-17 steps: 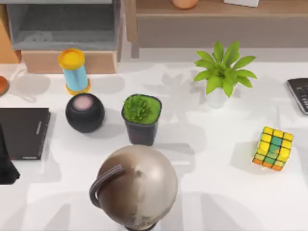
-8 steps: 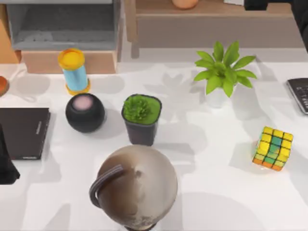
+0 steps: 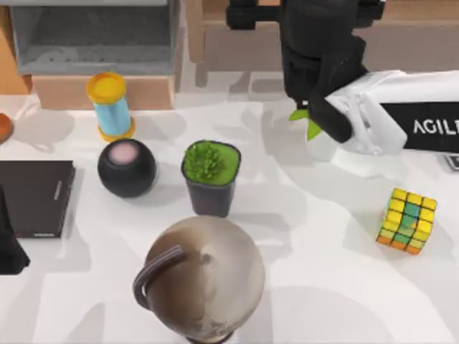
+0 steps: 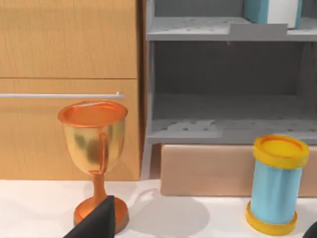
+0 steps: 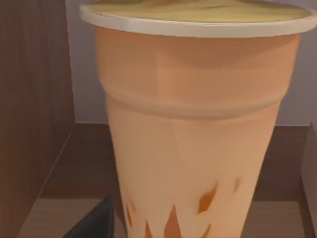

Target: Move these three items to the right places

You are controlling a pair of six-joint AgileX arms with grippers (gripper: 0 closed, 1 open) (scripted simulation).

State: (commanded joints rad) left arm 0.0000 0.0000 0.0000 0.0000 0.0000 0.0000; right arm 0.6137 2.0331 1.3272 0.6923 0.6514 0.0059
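The puzzle cube (image 3: 407, 220) of yellow, green and orange squares sits on the white table at the right. My right arm reaches in from the right over the leafy plant, and its gripper (image 3: 297, 14) is at the wooden shelf (image 3: 416, 36) at the back. Close in front of it stands an orange cup-shaped object (image 5: 198, 124) with a white rim, on a wooden board. The teal-covered book (image 4: 272, 10) with white pages stands on an upper level of the grey shelf unit (image 4: 223, 89). My left gripper (image 3: 8, 247) is parked at the table's left edge.
A globe (image 3: 204, 276) stands at the front centre. Behind it are a black round speaker (image 3: 127, 168), a black-potted plant (image 3: 210, 175) and a blue cylinder with yellow ends (image 3: 110, 106). A thin black book (image 3: 34, 197) lies at the left, and a golden goblet (image 4: 94, 144) stands behind it.
My right arm has swung in from the right to the back shelf, now covering the leafy plant and the orange object in the top view. The left arm has not moved.
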